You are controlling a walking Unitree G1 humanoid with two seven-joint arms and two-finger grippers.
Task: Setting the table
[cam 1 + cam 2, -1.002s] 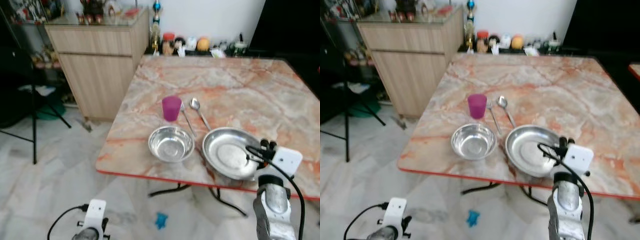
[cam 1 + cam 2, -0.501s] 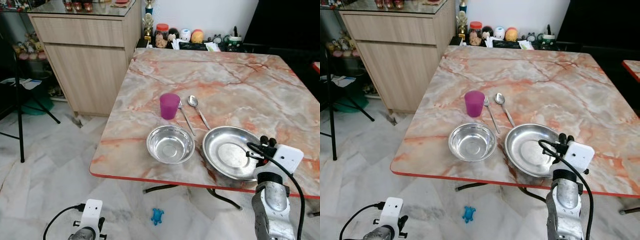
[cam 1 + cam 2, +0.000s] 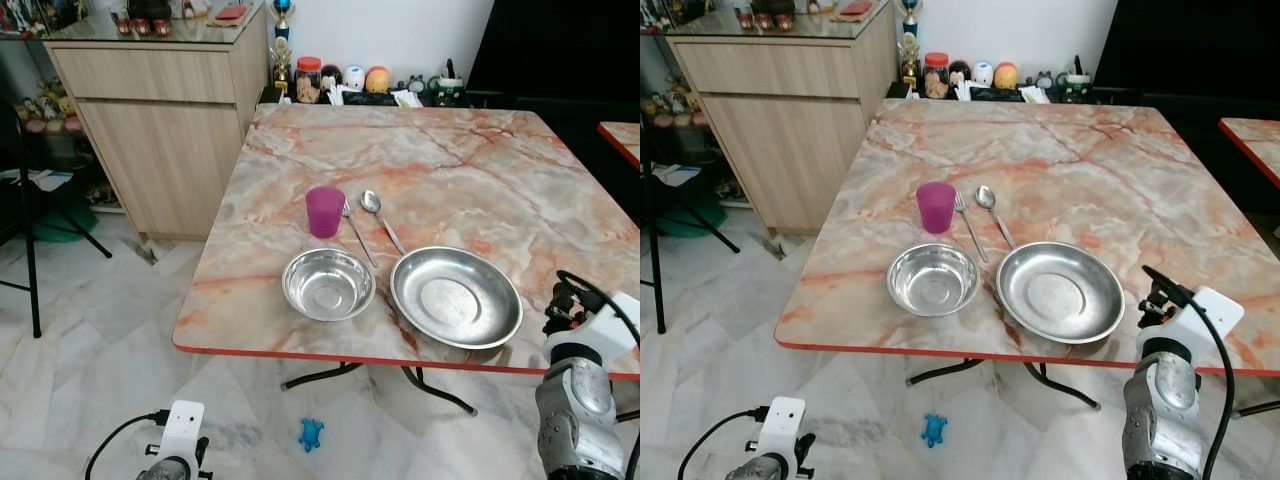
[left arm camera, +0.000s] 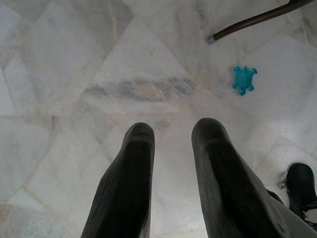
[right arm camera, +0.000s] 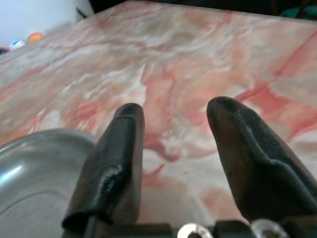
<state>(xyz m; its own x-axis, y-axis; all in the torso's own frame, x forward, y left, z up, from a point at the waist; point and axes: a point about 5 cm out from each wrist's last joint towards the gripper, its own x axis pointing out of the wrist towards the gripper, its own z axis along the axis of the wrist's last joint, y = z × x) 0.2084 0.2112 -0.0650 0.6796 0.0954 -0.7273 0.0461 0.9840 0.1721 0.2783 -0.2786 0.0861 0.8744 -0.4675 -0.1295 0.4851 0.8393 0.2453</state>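
Marble surface (image 3: 480,170) carries the setting near its near-left edge: steel plate (image 3: 456,296) right, steel bowl (image 3: 329,284) left, purple cup (image 3: 324,211) behind the bowl, fork (image 3: 356,230) and spoon (image 3: 380,215) just right of the cup. Right tool (image 5: 173,148) sits just right of the plate, fingers apart, empty. Left tool (image 4: 171,163) hangs low over the floor, parted, empty, near a blue toy (image 4: 244,79). Setting looks about complete. To do this well: pull the right tool clear without clipping the plate rim; check the fork and spoon lie straight.
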